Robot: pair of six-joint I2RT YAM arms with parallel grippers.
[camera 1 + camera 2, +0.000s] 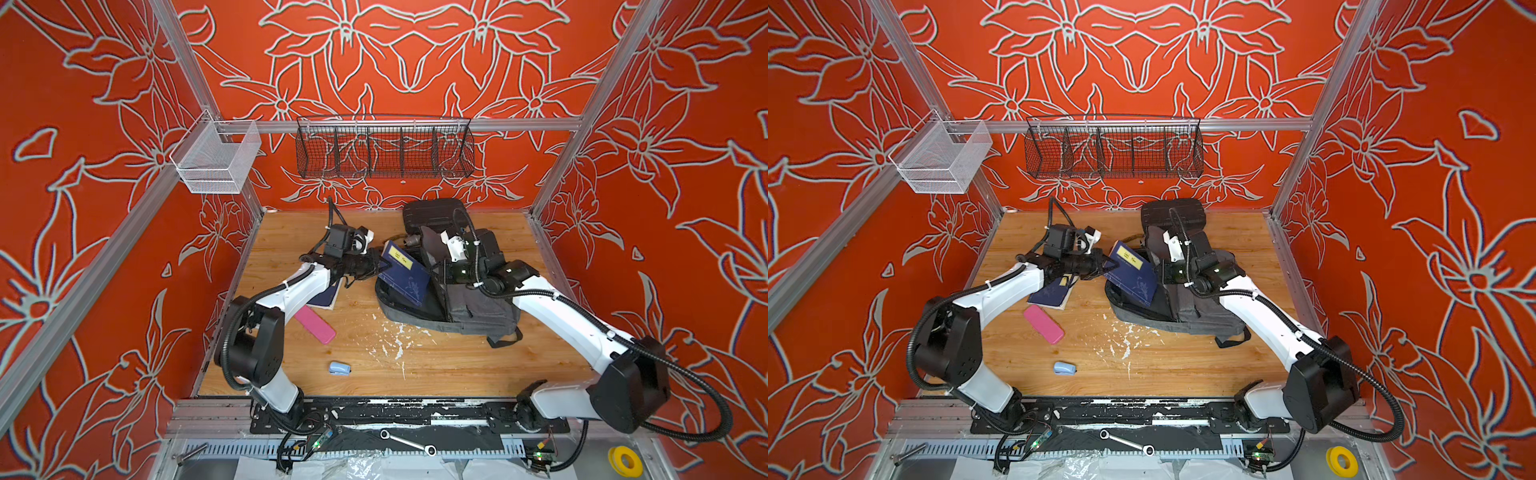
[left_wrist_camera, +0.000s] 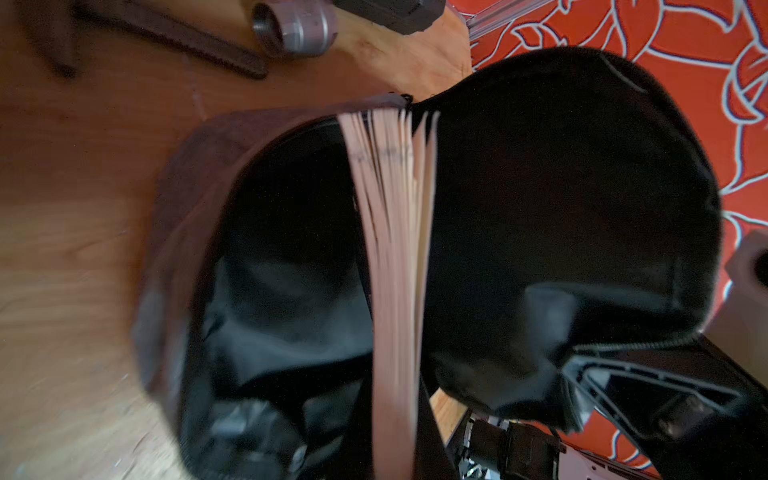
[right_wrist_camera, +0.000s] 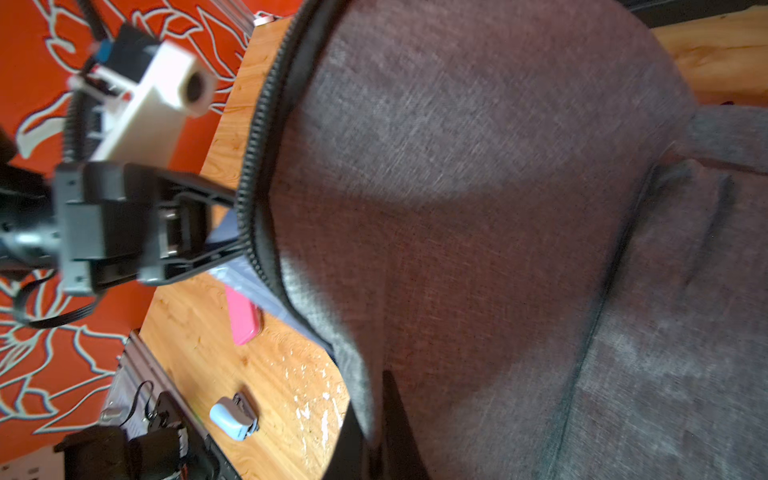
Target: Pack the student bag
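**Principal item:** large grey heathered fabric student bag (image 1: 478, 307) with black straps. It lay on the right half of the wooden table (image 1: 457, 365), unzipped, with its mouth facing the middle.

**Hidden or unclear:**
- The bag's black lining (image 2: 282, 299) showed no readable contents (both wrist views were blurred).
- The lower corner of the dark blue book (image 1: 405, 278) with a yellow label was sunk out of sight inside the mouth. Its pages (image 2: 395, 232) showed edge-on in the left wrist view.
- The black ribbed hard plastic case (image 1: 432, 212) behind the bag was partly covered by the bag and a cable.
- A second dark blue booklet (image 1: 328, 297) lay largely under the left arm.

**Grippers:**
- The left gripper (image 1: 377, 265) was clamped on the tilted book's outer edge, with the book held clear of the table.
- The right gripper (image 1: 436, 268) was closed tight, pinching the bag's raised front flap. Its fingertips were hard to make out in both top views.

**Loose on the table, left of the bag:**
- a flat oblong pink case (image 1: 316, 324)
- a small pale blue object (image 1: 340, 368)
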